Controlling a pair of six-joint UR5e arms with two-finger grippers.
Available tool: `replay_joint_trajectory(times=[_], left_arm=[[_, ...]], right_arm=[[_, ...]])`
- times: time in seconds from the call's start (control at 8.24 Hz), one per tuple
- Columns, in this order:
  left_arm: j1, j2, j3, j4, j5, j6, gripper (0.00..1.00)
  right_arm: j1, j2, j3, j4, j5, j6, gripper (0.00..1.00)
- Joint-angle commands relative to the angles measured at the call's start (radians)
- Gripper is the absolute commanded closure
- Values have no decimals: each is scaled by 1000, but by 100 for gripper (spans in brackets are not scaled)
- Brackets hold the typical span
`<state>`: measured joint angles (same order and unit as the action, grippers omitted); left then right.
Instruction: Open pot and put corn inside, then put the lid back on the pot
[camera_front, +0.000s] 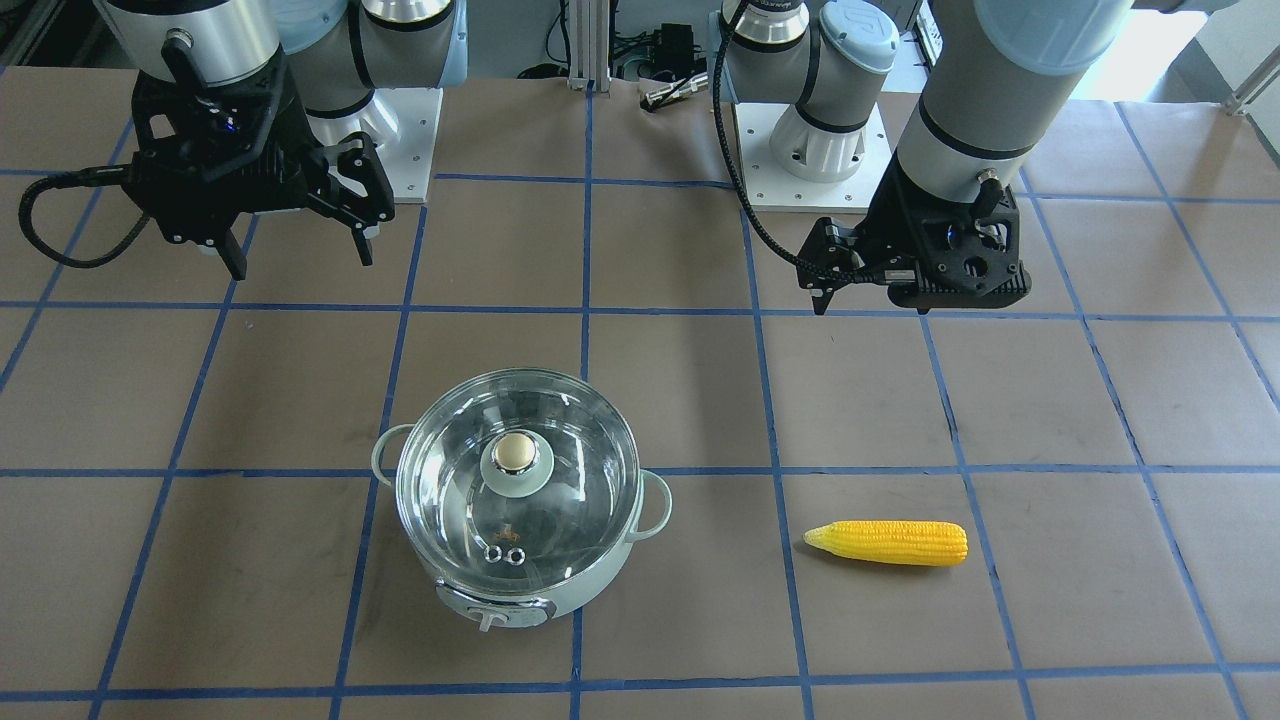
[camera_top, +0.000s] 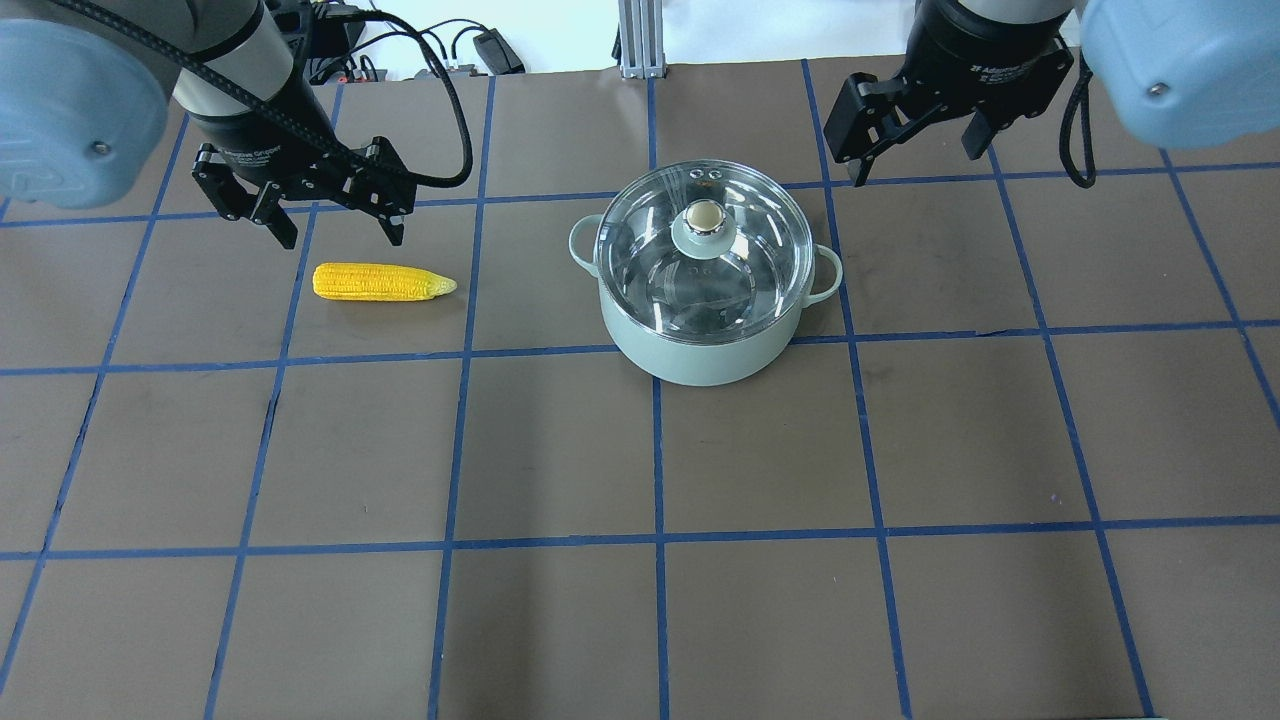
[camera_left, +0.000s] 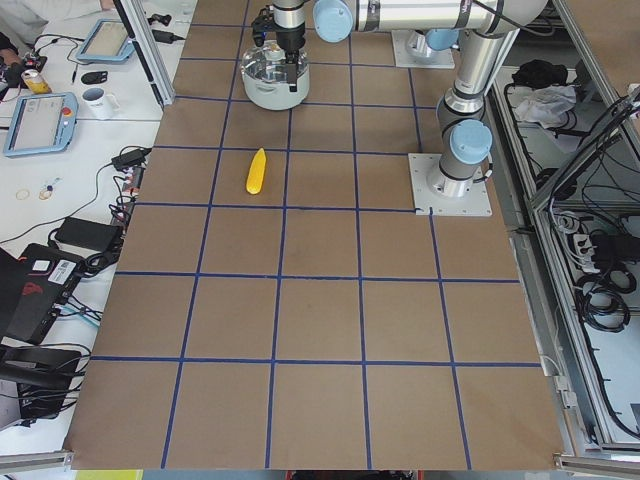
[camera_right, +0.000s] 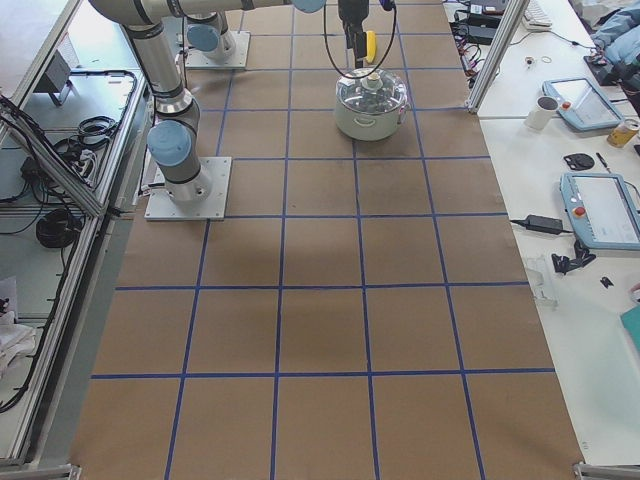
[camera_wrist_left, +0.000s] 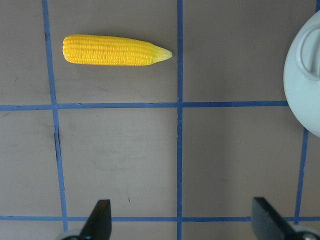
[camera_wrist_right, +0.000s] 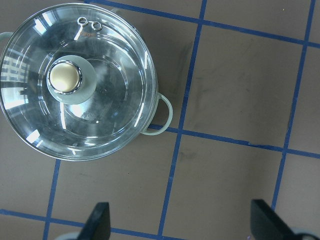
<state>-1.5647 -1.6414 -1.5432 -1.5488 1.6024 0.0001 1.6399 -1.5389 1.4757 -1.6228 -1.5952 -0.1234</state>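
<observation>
The mint-green pot (camera_top: 700, 355) stands near the table's middle with the clear glass lid (camera_top: 760, 250) seated on it and its gold-beige knob (camera_top: 703, 214) upright. The yellow corn (camera_top: 380, 282) lies flat on the table to the pot's left, its tip pointing toward the pot. My left gripper (camera_top: 340, 225) is open and empty, hovering just beyond the corn; the corn (camera_wrist_left: 115, 50) shows in the left wrist view. My right gripper (camera_top: 915, 165) is open and empty, above the table to the pot's far right; the lid (camera_wrist_right: 100, 110) shows in the right wrist view.
Brown table with a blue tape grid (camera_top: 655, 450). Both arm base plates (camera_front: 810, 150) sit at the robot's edge. A side bench with tablets and a mug (camera_left: 97, 100) runs along the far side. Cables (camera_front: 660, 45) lie between the bases.
</observation>
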Motion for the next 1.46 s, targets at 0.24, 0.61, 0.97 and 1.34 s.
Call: replay_joint_trajectory(times=[0.24,0.61,0.97,1.34], left_arm=[[3,-5,2,9,2,-14,0],[15,-20,3,239,5,-102,0],[53,-87,-4,260,16,-591,0],[173,-148,-6,260,4,-973,0]], right_arm=[[1,22,-11,-31,-3,75,0],[52,193,-156,-74,-25,227,0],[155,319,-153,-207,-14,402,0],[218,394,-109,-287,1,456,0]])
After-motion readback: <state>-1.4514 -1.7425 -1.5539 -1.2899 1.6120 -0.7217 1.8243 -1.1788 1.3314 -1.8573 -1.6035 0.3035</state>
